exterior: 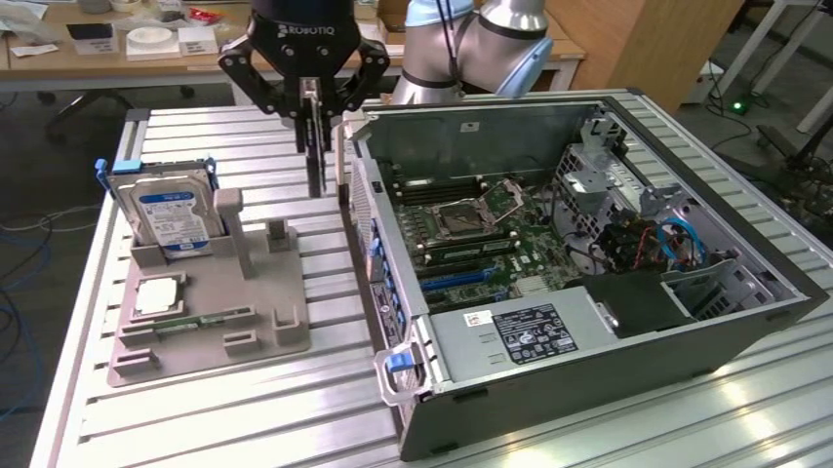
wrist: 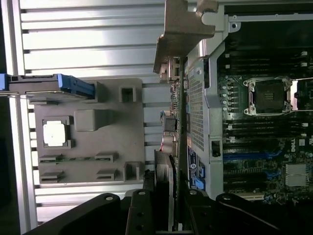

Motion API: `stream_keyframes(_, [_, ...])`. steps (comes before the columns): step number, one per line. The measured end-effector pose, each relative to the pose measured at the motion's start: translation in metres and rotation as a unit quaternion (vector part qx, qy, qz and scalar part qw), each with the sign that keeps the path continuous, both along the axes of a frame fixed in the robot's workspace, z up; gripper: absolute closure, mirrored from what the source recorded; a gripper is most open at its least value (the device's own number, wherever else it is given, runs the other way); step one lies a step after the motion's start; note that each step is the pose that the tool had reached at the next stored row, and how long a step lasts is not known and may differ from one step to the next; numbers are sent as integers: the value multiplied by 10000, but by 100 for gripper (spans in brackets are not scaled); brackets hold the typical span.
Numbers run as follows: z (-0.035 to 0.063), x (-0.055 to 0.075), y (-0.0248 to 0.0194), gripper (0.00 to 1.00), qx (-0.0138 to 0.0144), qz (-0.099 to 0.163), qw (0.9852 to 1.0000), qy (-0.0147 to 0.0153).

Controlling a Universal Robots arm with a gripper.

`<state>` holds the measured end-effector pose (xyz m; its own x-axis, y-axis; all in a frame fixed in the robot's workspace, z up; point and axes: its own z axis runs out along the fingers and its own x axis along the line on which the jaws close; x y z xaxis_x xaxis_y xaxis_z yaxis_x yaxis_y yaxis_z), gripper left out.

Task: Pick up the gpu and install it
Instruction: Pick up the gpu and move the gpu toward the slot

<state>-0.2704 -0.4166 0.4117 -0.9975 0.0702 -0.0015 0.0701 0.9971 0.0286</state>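
My gripper [exterior: 310, 97] hangs above the table, between the grey holder and the open computer case, and is shut on the gpu [exterior: 314, 146]. The gpu is a thin dark card that hangs edge-on and upright from the fingers, clear of the table and just outside the case's near wall. In the wrist view the gpu [wrist: 179, 122] runs away from my gripper [wrist: 168, 200] as a narrow edge, ending in its silvery metal bracket [wrist: 183, 27]. The card lines up over the case's perforated side wall [wrist: 196, 112], beside the motherboard [wrist: 254, 122].
The open computer case [exterior: 729, 244] lies at the exterior view's right, with its motherboard [exterior: 482, 229], CPU socket and blue slots [exterior: 456, 278] exposed. The grey holder [exterior: 248, 312] carries a hard drive [exterior: 170, 210], a CPU chip [exterior: 156, 295] and a memory stick [exterior: 202, 320].
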Motion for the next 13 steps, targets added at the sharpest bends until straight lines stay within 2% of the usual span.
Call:
stream_keyframes(8, [-3, 125, 0, 73, 0, -73, 10000, 0])
stream_keyframes(13, [-4, 280, 0, 73, 0, -80, 10000, 0])
